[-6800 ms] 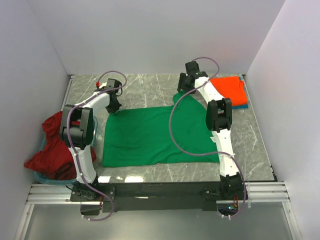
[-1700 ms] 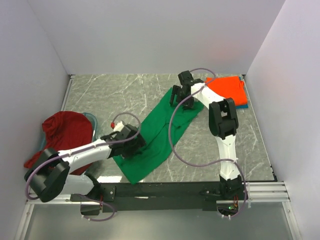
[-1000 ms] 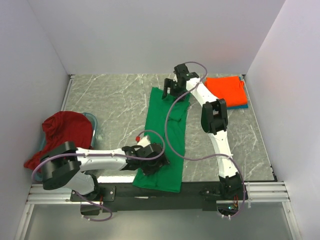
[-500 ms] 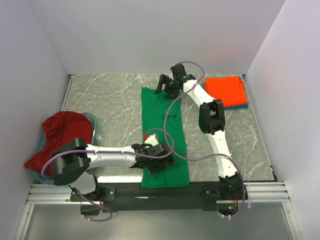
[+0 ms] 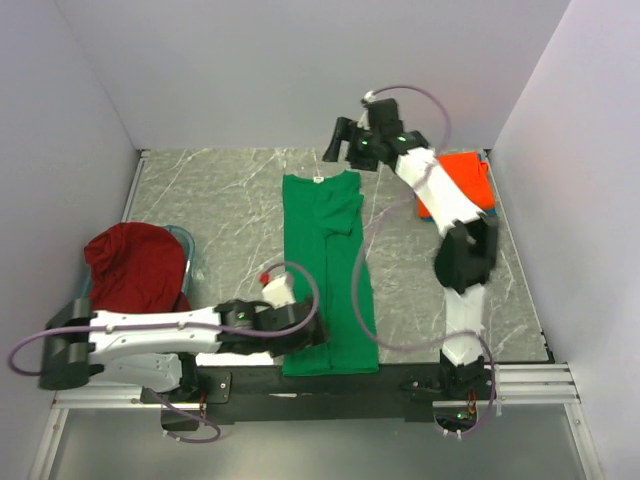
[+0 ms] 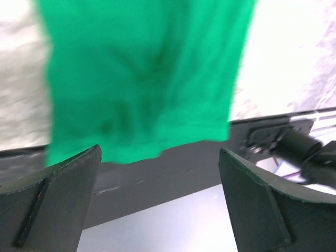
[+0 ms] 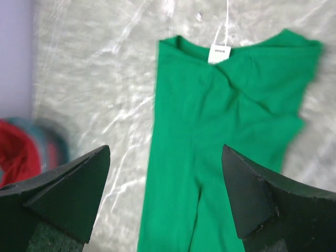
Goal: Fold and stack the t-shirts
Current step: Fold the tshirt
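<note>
While both end effectors stand clear of the cloth, the green t-shirt [image 5: 325, 270] is seen lying as a long narrow strip down the middle of the desk [image 5: 220, 200], collar at the far end and hem at the near edge. The left end effector [image 6: 160, 173] is held just beside the hem with its fingers spread wide and nothing between them. The right end effector [image 7: 165, 157] is raised above the collar, likewise spread and empty. A folded orange-red t-shirt [image 5: 470, 170] is seen at the far right, partly hidden by the right arm, and a dark red t-shirt [image 5: 135, 265] is heaped at the left.

Several risks can be judged from here. In the left wrist view the hem appears to lap over the desk's near edge, so the strip could be dragged off if it is pulled nearward. A sleeve [image 5: 345, 215] is bunched on the right side of the strip, and a crease may be trapped by the next fold if it is not flattened. The right arm's cable [image 5: 365, 270] is looped over the cloth and could snag it.

A small white neck label [image 7: 220, 53] is visible inside the collar. Its print is too small and blurred to be read, and no brand can be made out.
</note>
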Controlling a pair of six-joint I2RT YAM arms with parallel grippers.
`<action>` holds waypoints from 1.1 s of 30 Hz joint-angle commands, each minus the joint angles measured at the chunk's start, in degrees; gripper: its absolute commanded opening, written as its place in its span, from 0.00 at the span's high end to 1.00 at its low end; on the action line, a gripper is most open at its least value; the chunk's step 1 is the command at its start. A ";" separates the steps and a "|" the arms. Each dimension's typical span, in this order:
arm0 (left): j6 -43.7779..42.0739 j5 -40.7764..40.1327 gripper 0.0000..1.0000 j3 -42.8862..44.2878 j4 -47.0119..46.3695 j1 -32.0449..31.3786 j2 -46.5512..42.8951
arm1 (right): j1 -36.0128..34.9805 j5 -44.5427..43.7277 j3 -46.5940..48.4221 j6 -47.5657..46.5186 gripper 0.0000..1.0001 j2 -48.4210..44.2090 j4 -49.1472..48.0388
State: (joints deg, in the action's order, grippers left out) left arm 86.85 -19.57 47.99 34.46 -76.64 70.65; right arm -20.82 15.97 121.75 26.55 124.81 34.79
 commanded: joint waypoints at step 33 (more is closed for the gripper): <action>8.25 8.67 0.87 -21.44 -4.83 -1.76 -7.99 | -3.17 -11.83 -83.34 9.05 0.08 -69.09 -9.57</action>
State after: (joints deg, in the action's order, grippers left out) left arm 94.32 -12.51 25.56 28.67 -78.08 61.63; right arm -22.98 5.41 39.62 35.57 57.74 21.82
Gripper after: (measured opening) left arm 0.142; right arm 0.925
